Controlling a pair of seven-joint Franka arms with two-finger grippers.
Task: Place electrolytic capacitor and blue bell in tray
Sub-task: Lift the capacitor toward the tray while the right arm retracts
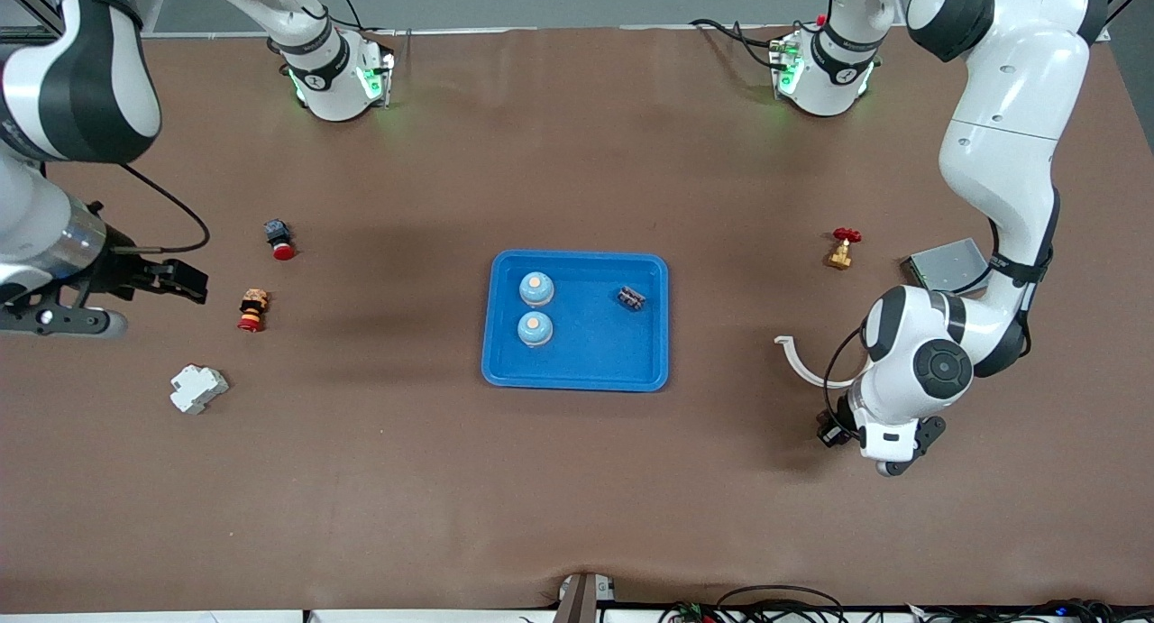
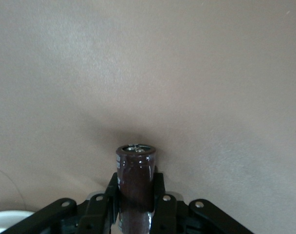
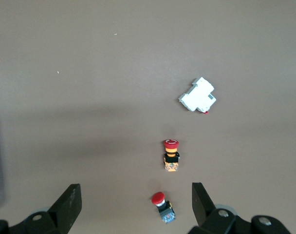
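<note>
The blue tray (image 1: 577,375) lies mid-table with two blue bells (image 1: 535,288) (image 1: 535,329) and a small dark ridged part (image 1: 631,297) in it. My left gripper (image 1: 879,447) is down low at the left arm's end of the table, beside a white hook. In the left wrist view, the left gripper (image 2: 136,187) is shut on a dark brown electrolytic capacitor (image 2: 135,175), a cylinder with a metal-tipped end. The hand hides the capacitor in the front view. My right gripper (image 1: 185,280) (image 3: 136,192) hangs open over the right arm's end, holding nothing.
Below the right gripper lie two red push buttons (image 1: 279,238) (image 1: 253,309) and a white breaker (image 1: 197,388). Near the left arm are a brass valve with a red handle (image 1: 842,249), a grey metal box (image 1: 947,264) and the white curved hook (image 1: 801,357).
</note>
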